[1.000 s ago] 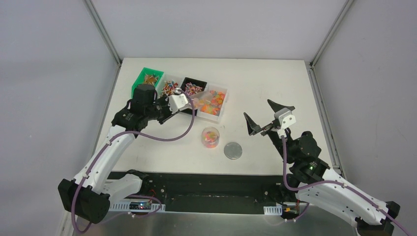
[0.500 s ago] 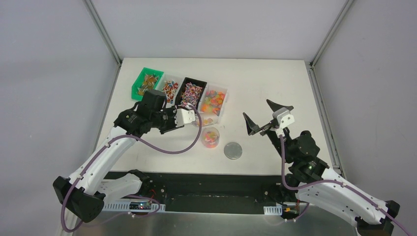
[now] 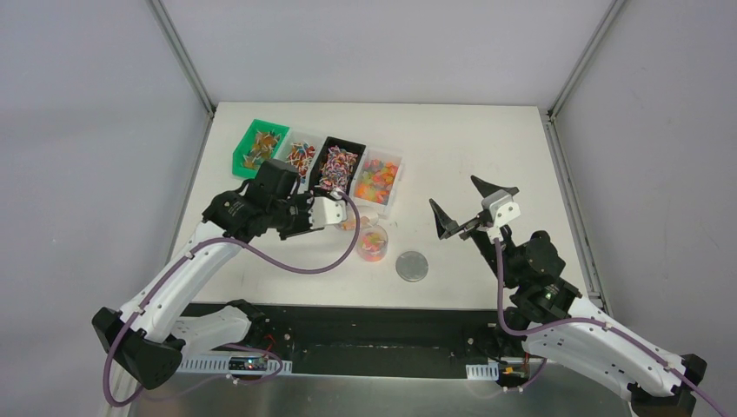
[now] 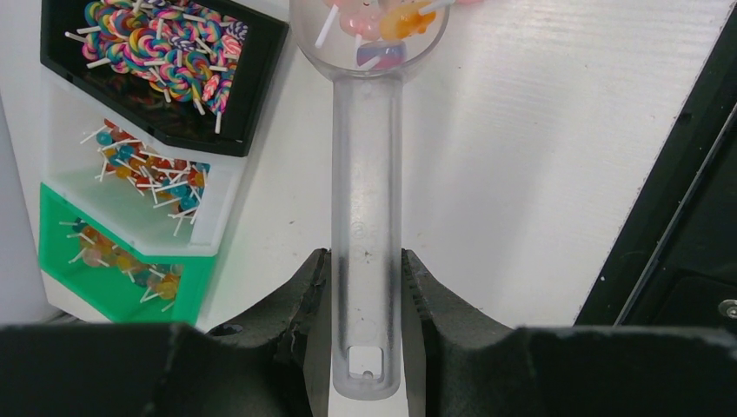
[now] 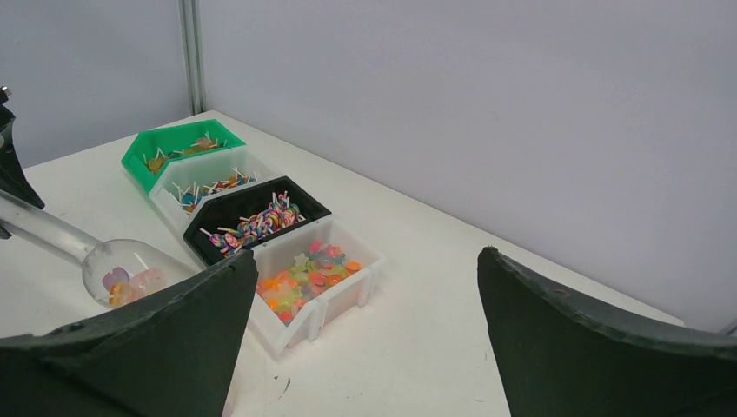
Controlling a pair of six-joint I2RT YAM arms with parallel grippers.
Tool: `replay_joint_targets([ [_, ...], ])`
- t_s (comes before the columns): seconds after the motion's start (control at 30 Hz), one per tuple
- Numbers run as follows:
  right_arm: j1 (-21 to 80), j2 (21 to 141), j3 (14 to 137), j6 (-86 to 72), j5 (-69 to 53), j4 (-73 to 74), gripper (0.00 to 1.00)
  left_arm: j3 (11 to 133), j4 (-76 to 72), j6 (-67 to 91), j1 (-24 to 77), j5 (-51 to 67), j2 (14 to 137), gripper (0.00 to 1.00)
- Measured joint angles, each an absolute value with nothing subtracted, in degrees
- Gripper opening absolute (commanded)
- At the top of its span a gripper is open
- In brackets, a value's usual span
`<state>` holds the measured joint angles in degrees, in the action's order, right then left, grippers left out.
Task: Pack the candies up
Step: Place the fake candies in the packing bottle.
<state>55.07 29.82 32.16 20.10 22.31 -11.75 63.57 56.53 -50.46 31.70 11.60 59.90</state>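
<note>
Clamping the scoop (image 4: pixel 366 217) handle, left jaws aimed its long axis toward the jar (image 3: pixel 373 244); loaded candies (image 4: pixel 382 22) sat just short of it. Right jaws stood open, farther off.

Overhead, two wrist views; shared bins (image 3: pixel 242 153)

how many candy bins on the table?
4, side by side at the far left of the table, left to right in the top view: green bin, white bin, black bin, clear bin. None look hidden.
</note>
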Motion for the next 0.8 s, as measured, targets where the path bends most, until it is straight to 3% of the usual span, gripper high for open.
replay_joint_targets([
  [0.8,55.1,29.5,32.2,20.5,23.1,-12.3,1.0,68.3,62.7,-49.4,41.6,0.7,67.6,0.0],
])
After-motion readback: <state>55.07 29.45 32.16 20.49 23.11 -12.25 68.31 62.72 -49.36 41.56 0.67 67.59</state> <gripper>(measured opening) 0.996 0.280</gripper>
